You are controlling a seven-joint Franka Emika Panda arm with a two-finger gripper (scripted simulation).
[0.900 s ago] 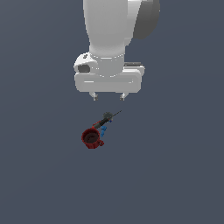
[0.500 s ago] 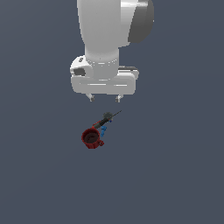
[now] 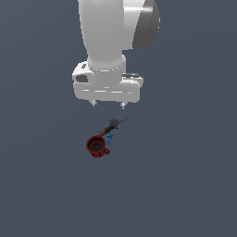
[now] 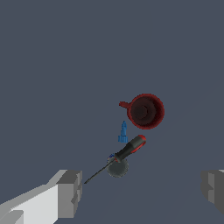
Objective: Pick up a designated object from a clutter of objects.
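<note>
Claw (image 3: 109,105) released: two short fingertips well apart, nothing between them, poised above the clutter and clear of every piece. In the wrist view only the finger (image 4: 70,192) ends visible, one pale grey block at each lower corner, both cut off by the frame edge.

Screwdriver-like rod (image 4: 118,157) flat on the dark table (image 3: 185,185), untouched. Thick dark handle with red band toward the mug, thin shaft running away from it. In the exterior view, rod (image 3: 113,126) at about 1 o'clock from the mug, slanting up toward the exterior view's right, just below the fingertips; shaft there a hair-thin line, barely readable against the table.

Red mug (image 3: 97,146) upright, open mouth visible, small handle on its side; in the wrist view mug (image 4: 145,111) just beyond the rod's handle end, whether touching or a sliver apart not clear.

Small blue piece (image 4: 123,132) between mug and rod, close beside the handle; shape too small to name. In the exterior view blue piece (image 3: 109,137) in plain view, just above the mug's handle.

Small grey round thing (image 4: 117,168) under the rod where handle meets shaft, partly covered by it; contact likely but not certain. In the exterior view a grey blob, outline blurred.

Arm's upper part cut off by the exterior view's top edge.
</note>
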